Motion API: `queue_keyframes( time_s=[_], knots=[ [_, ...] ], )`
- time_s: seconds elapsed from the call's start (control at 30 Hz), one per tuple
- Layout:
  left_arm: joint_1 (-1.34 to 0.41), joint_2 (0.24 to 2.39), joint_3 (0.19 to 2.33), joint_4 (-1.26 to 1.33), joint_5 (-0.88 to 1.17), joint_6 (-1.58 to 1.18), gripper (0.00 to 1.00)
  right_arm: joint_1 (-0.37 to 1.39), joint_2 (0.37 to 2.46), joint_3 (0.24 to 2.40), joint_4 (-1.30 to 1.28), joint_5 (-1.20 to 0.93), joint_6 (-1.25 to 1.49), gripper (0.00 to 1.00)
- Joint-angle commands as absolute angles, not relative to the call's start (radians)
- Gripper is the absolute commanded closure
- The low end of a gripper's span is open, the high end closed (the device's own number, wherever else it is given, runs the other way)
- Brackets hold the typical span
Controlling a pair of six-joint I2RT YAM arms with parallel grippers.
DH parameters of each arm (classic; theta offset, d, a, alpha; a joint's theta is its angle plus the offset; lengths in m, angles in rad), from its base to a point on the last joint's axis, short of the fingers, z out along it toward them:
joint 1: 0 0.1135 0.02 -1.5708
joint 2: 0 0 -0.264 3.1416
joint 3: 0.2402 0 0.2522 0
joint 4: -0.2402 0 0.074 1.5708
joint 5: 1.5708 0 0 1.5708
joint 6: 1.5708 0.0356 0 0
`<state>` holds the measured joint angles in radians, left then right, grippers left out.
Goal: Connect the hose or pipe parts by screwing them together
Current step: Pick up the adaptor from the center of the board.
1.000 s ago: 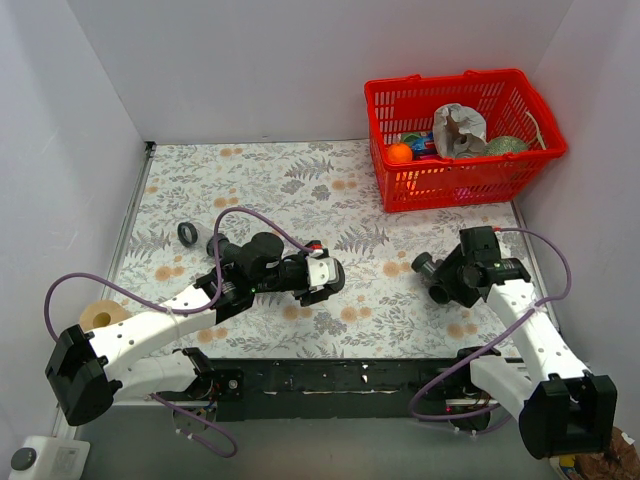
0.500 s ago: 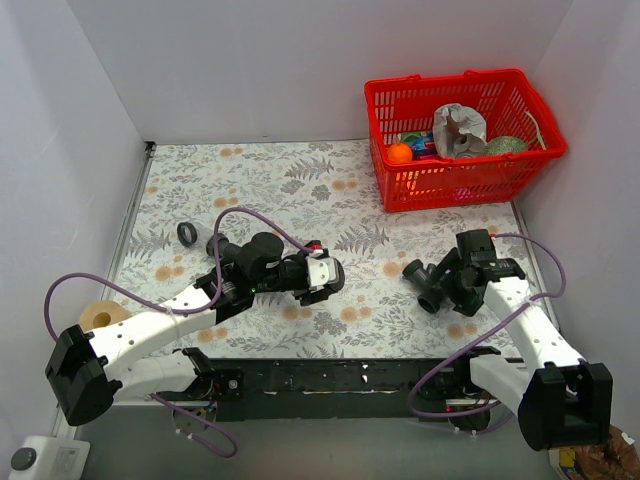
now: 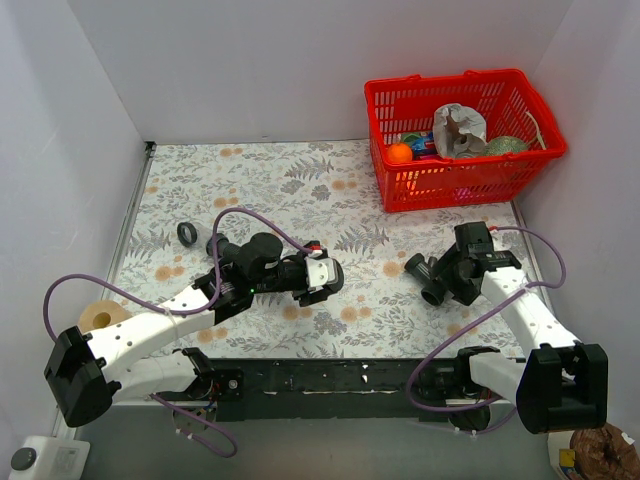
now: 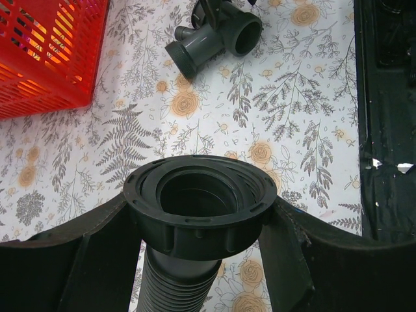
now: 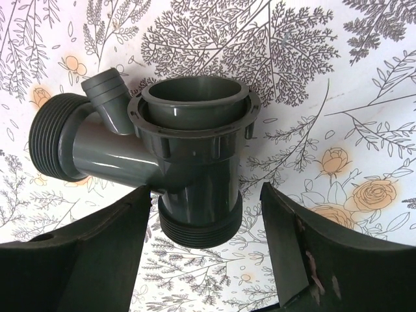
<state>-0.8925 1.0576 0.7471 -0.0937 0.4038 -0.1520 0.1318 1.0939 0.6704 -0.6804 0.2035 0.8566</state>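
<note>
Left wrist: jaws clamp hose (image 4: 195,224); right's apparently loose around fitting (image 5: 188,162).

This is looking like a robotics lab cell, not anyone's home. Plain white panels (image 3: 300,70) are boxing in a small table (image 3: 300,190) on three sides, and a floral cloth is covering its top. Two white-and-black machines, the left arm (image 3: 150,335) and the right arm (image 3: 525,320), are sitting bolted to a black rail (image 3: 340,378) along the near edge. Purple cables (image 3: 243,211) are looping loose around them. In the far right corner a red basket (image 3: 455,185) is holding a jumble of props.
</note>
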Motion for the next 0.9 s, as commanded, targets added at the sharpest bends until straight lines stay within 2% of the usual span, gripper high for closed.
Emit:
queue_keyframes(
  time_s=[0.0,0.27,0.87],
  knots=[
    [-0.894,1.026,0.752,-0.095,0.399,-0.14,0.87,0.127,1.059,0.699,-0.649,0.25,0.885,0.25],
    [-0.894,1.023,0.747,-0.097,0.402,-0.146,0.87,0.117,1.069,0.715,-0.634,0.272,0.884,0.2],
    [-0.894,1.032,0.753,-0.106,0.391,-0.146,0.86,0.114,1.175,0.578,-0.546,0.284,0.933,0.24]
  ],
)
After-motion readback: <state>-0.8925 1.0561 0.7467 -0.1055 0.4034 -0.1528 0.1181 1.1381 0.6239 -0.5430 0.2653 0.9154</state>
